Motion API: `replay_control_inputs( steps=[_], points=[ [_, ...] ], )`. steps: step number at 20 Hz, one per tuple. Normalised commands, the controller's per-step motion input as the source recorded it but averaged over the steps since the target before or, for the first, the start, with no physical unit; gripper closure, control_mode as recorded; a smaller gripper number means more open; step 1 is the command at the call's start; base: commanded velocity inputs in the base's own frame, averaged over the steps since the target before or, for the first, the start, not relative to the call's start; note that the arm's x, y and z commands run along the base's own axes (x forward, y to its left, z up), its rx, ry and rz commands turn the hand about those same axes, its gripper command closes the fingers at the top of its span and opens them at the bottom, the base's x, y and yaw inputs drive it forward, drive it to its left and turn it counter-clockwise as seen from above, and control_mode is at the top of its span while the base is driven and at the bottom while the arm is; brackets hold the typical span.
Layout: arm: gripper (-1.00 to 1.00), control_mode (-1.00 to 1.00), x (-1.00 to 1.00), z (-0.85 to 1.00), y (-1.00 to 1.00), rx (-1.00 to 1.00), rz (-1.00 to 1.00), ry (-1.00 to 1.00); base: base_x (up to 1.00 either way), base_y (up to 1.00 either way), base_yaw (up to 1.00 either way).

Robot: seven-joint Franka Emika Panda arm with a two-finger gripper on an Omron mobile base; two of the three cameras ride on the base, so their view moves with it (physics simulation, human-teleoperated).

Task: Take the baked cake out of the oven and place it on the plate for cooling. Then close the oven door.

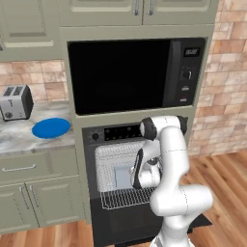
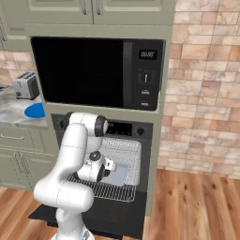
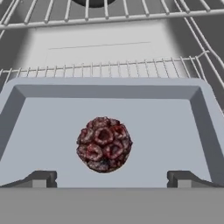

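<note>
Left base view, left to right: silver two-slot toaster (image 1: 16, 102) at upper left on the pale marbled counter (image 1: 19, 137), flat round bright blue plate (image 1: 51, 128) just to its right and bare, then the black built-in oven (image 1: 120, 133) under the larger black microwave (image 1: 125, 75), its dark drop-down oven door (image 1: 116, 224) lying open at the bottom of the frame with a wire rack (image 1: 126, 197) pulled out over it. The white arm's two-finger gripper (image 3: 111, 178) is inside the cavity; hand view shows both dark tips at the bottom edge, spread wide, holding nothing. Between and just above them, centre of that frame, the small round dark brown lumpy baked cake (image 3: 104, 144) sits on the floor of a shallow pale grey-blue baking tray (image 3: 26, 127), well apart from the tray walls. Handling, as a guess: light, soft and crumbly, knobbly surface so not slippery, but a hard squeeze would likely crush or shed bits. Best hold looks like across its widest girth, tips straddling left and right sides, low enough to avoid pinching the crown only. Tray rim in front may foul the tips on approach. Unclear: the cake is hidden behind the arm in the left base view and only partly visible beside the gripper in the right one; the door handle can't be made out; the microwave display is too blurred to read; cake underside and whether it sticks to the tray can't be told.
</note>
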Motion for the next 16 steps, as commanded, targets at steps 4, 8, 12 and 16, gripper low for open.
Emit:
replay_control_inputs(
  steps=[4,8,12,16],
  points=[
    [-1.0,-1.0,0.08,-0.23,0.04,0.0,0.0,-0.03,0.0,0.0,0.0],
    [-1.0,-1.0,0.07,-0.27,0.05,0.0,0.0,-0.02,0.0,0.0,0.0],
    [-1.0,-1.0,0.05,-0.25,0.07,0.0,0.0,-0.02,0.0,0.0,0.0],
    [-1.0,-1.0,0.11,-0.19,0.03,0.0,0.0,-0.03,0.0,0.0,0.0]
  ],
)
